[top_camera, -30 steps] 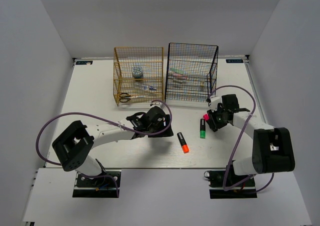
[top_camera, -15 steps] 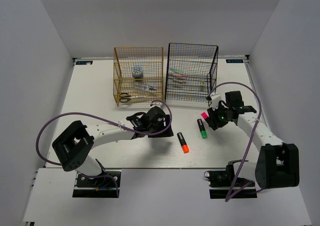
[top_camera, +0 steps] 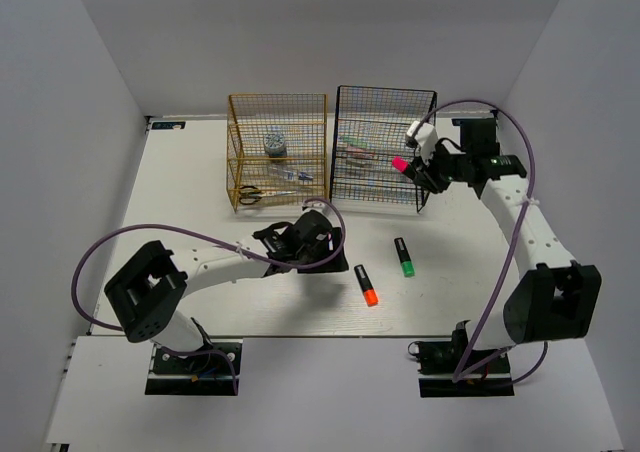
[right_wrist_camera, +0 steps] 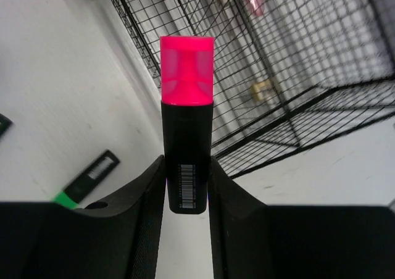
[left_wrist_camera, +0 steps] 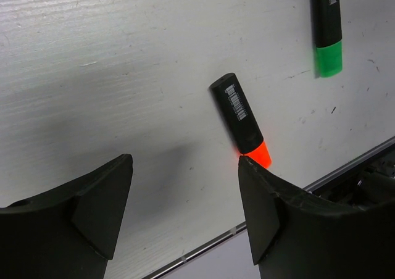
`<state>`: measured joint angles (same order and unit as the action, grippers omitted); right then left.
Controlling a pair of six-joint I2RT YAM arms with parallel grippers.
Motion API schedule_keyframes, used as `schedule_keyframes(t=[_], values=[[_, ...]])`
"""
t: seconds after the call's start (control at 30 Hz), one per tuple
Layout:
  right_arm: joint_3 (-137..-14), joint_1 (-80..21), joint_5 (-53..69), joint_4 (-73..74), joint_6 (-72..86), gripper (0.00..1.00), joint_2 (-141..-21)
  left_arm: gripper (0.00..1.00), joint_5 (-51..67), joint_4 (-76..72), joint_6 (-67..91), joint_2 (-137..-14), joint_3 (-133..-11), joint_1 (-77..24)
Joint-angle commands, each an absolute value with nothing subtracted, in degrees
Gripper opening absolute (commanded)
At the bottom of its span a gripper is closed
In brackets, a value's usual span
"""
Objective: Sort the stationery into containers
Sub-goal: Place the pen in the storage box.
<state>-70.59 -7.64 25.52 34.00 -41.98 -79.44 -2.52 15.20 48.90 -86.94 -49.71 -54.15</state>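
My right gripper (top_camera: pixel 418 169) is shut on a black-bodied pink highlighter (right_wrist_camera: pixel 187 137), held up in the air beside the right front of the black wire rack (top_camera: pixel 384 148); its pink cap (top_camera: pixel 399 164) points toward the rack. The gold-yellow rack (top_camera: pixel 277 152) holds a bluish tape roll (top_camera: pixel 275 145), scissors (top_camera: pixel 252 195) and a clear tube (top_camera: pixel 292 175). An orange highlighter (top_camera: pixel 366 285) and a green highlighter (top_camera: pixel 404 257) lie on the table. My left gripper (top_camera: pixel 322 253) is open and low over the table, just left of the orange highlighter (left_wrist_camera: pixel 241 121).
The black rack (right_wrist_camera: pixel 296 63) holds pastel highlighters (top_camera: pixel 357 154) on its shelves. The left arm's purple cable (top_camera: pixel 150 234) loops over the left part of the table. White walls enclose the table on three sides.
My right arm has lifted the pink highlighter off the table beside the green one and carried it back and up to the black rack. The left arm has stayed put.
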Motion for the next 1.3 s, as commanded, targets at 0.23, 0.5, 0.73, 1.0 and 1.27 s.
schedule_keyframes(t=[0.23, 0.5, 0.73, 1.0, 1.27], values=[[-84.9, -8.53, 26.64, 43.61, -74.78, 0.0, -91.49, 0.8, -1.85, 18.01, 48.08, -90.79, -56.59, -55.02], [-81.92, -9.23, 21.27, 36.66, -81.91, 0.0, -94.57, 0.8, -1.58, 18.63, 48.52, -93.86, -59.06, -55.11], [-79.81, -9.84, 20.13, 32.43, -80.86, 0.11, -95.71, 0.8, -2.29, 20.65, 48.34, -97.03, -63.36, -56.25], [-80.94, -10.28, 19.51, 29.09, -78.05, 0.38, -97.56, 0.8, -5.18, 23.82, 48.25, -100.02, -68.9, -59.24], [-79.46, -9.76, 21.97, 26.38, -71.99, 0.54, -93.96, 0.78, -7.38, 26.19, 50.62, -102.65, -70.22, -61.35]])
